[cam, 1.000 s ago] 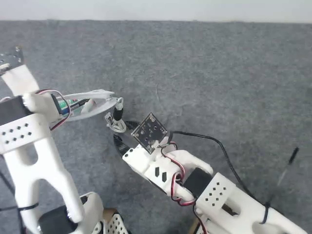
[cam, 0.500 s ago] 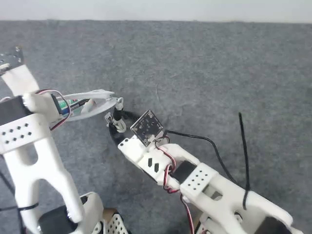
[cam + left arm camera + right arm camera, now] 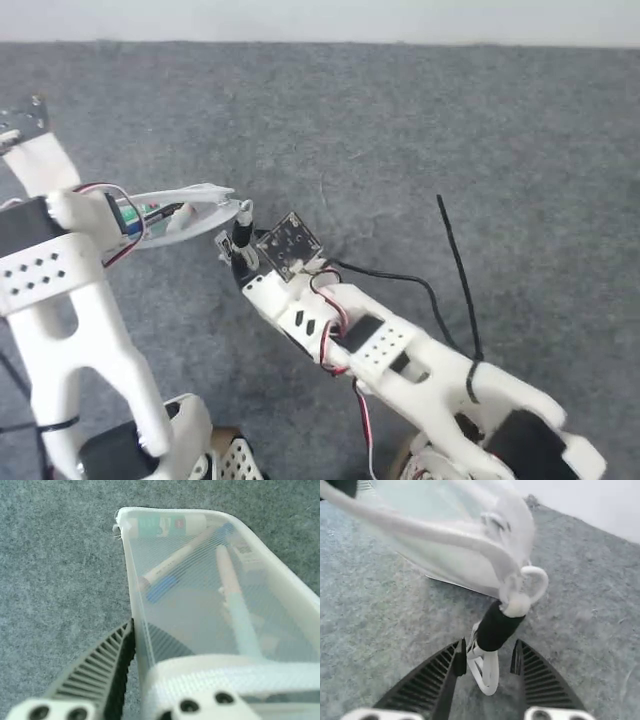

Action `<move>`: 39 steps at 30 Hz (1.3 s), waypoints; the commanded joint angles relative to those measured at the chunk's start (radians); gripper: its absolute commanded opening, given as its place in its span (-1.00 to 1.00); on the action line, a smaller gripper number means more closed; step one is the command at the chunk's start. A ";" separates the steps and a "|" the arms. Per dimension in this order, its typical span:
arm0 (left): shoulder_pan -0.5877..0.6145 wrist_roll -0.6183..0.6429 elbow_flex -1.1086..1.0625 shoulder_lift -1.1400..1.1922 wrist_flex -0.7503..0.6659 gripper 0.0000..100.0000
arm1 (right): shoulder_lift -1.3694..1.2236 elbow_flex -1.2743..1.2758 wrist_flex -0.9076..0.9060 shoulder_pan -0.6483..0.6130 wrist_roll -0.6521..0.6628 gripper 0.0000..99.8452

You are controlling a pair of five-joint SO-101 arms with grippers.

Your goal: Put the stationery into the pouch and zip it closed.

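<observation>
Two white plastic arms stand nearest, the left arm thick and blocky, the right arm stretched low across the table with red and black wires along it and one thin black cable sticking up from it.

The left gripper is clamped on one edge of the single pouch: one black ribbed finger presses on one side of the fabric and a second on the other.

The right gripper has its two black ribbed fingers set narrowly apart. Between them hangs the one zipper pull, a short black sleeve with a white cord loop at its end. One finger looks to be touching the loop, though that is hard to tell, and there is a gap at the other.

The pouch is translucent white mesh with a white zipper band, held off the table, its mouth gaping. Through the mesh show two slim pens, both pale with blue, and one stubby white-and-green tube; other small pieces beside them are too blurred to count.

Beyond lies the grey, felt-like table cover, and behind it a pale wall.
</observation>
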State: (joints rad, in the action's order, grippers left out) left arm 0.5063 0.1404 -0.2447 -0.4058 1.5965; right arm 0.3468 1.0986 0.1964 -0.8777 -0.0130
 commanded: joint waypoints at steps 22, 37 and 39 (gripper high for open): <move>-0.008 0.005 0.001 -0.012 -0.029 -0.98 | -0.182 -0.158 0.228 0.050 -0.009 -0.72; -0.008 0.003 -0.028 -0.012 -0.061 -0.98 | -0.162 -0.152 0.220 0.059 -0.008 -0.75; -0.008 0.003 -0.030 -0.012 -0.064 -0.98 | -0.162 -0.152 0.225 0.059 -0.005 -0.88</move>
State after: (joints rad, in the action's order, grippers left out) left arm 0.5063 0.1389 -0.2708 -0.4166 1.5704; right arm 0.1442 0.9973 0.3974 -0.8332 -0.0130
